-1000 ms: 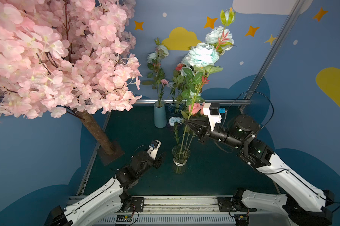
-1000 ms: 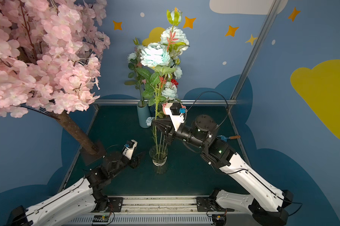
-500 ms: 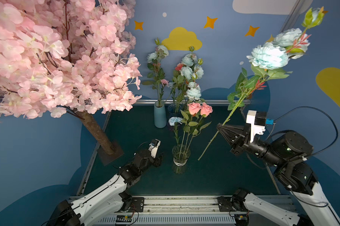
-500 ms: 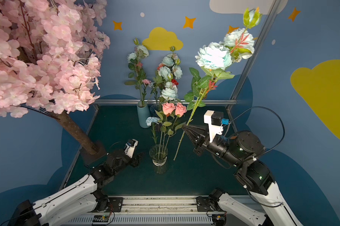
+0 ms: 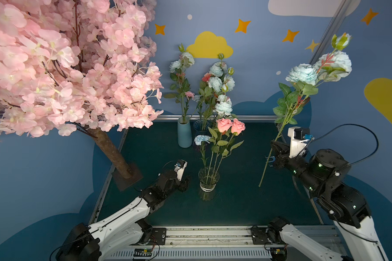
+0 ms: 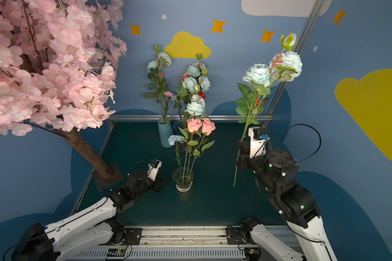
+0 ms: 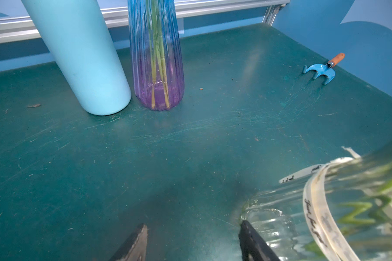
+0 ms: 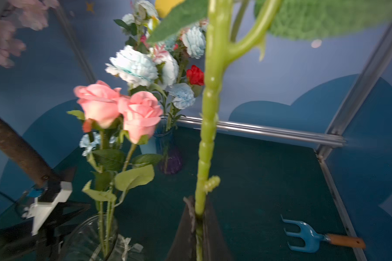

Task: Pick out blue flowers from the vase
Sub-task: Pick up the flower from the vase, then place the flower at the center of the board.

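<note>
Far left of the left hand, the pink tree [image 5: 55,67] stands on its base plate at the desk [image 5: 235,203] edge. The left hand [image 7: 193,245] sits low over the desk with its fingers spread and nothing between them. One finger [image 7: 251,239] is just beside the base of the glass vase [image 5: 208,180]; contact cannot be confirmed. The glass vase stands upright immediately right of the left hand. It holds two pink roses [image 5: 231,126] and one small blue flower [image 5: 201,139], whose head sits lower than the roses, on the side nearer the left hand. Beyond the left hand, at the rear rail, the blue vase [image 5: 184,133] and the ribbed vase [image 7: 156,67] stand side by side, close together. Both carry more blue flowers [image 5: 219,83] mixed with a few pink and red heads. Well to the right of the glass vase, the right hand [image 8: 198,226] is raised above the desk, its fingers pressed together on the stalk of the blue stem [image 5: 289,108]. The stem is tilted. Its two large heads and its bud lean up and away to the right of the right hand, and its lower end hangs below the hand, above the desk and clear of the glass vase. A blue rake [image 8: 308,239] lies on the desk below and right of the right hand, near the desk's right edge.
</note>
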Motion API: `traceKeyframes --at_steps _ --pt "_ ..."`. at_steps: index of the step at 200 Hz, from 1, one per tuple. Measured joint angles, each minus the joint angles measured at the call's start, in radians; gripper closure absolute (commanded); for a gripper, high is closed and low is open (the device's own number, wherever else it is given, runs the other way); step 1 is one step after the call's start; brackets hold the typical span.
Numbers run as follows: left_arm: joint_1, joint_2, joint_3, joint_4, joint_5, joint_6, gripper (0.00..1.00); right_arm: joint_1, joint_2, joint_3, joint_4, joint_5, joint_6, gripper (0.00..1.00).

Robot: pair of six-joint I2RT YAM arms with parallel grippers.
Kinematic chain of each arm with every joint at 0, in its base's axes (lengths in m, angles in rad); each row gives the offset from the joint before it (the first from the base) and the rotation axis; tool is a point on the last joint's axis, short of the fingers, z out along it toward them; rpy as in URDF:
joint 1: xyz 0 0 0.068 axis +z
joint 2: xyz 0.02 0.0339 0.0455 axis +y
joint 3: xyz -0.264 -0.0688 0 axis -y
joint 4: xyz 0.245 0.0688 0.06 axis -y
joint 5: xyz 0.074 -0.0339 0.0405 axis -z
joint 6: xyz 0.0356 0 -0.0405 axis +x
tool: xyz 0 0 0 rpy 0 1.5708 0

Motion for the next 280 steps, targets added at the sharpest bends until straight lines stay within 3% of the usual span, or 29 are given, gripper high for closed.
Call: traceKeyframes --at_steps 46,72,110,157,226,280 --pt "0.000 -0.010 0.005 0.000 0.005 -0.001 0.35 -0.401 0.088 -0.108 -0.002 -0.248 0.040 1.00" --pt "0.000 -0.048 -0.007 0.006 0.002 -0.005 0.35 -0.514 0.182 -0.147 0.013 -0.373 0.063 1.00" --pt "0.000 -0.057 -0.011 0.007 0.000 -0.007 0.35 -0.528 0.305 -0.142 0.019 -0.444 0.055 1.00" --pt "0.002 -0.057 -0.015 0.007 -0.001 -0.007 0.35 -0.516 0.562 -0.072 -0.007 -0.433 0.011 1.00" --pt "0.002 -0.057 -0.015 0.007 -0.003 -0.007 0.35 -0.483 0.965 0.238 -0.154 -0.406 -0.052 1.00" --pt "0.002 -0.056 -0.015 0.008 -0.003 -0.007 0.35 -0.489 1.111 0.266 -0.201 -0.379 -0.076 1.00"
